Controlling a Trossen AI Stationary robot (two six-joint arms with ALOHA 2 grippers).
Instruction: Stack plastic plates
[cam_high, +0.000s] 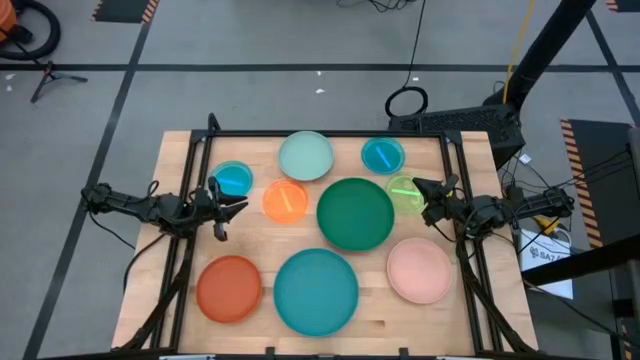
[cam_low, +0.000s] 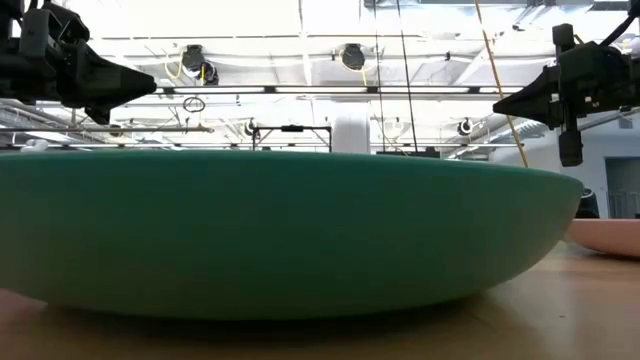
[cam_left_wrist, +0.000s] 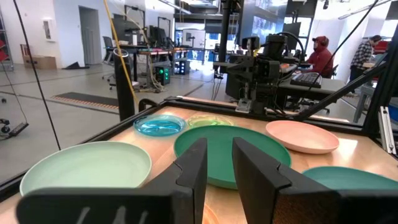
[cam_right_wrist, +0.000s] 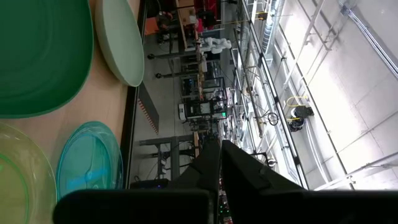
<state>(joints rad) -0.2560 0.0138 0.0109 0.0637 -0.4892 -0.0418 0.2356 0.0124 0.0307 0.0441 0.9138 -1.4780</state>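
- High view: nine plates are seen spread singly over the table, none stacked, from the dark green plate to the teal plate; the whole stacking is judged undone.
- Low view: only the teal plate is shown close; nothing is held.
- Left wrist view: the left gripper is parted and empty.
- Right wrist view: the right gripper is clenched on nothing.

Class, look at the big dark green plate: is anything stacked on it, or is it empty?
Empty. From above, the dark green plate shows a bare inside; the lime plate only sits beside its rim.
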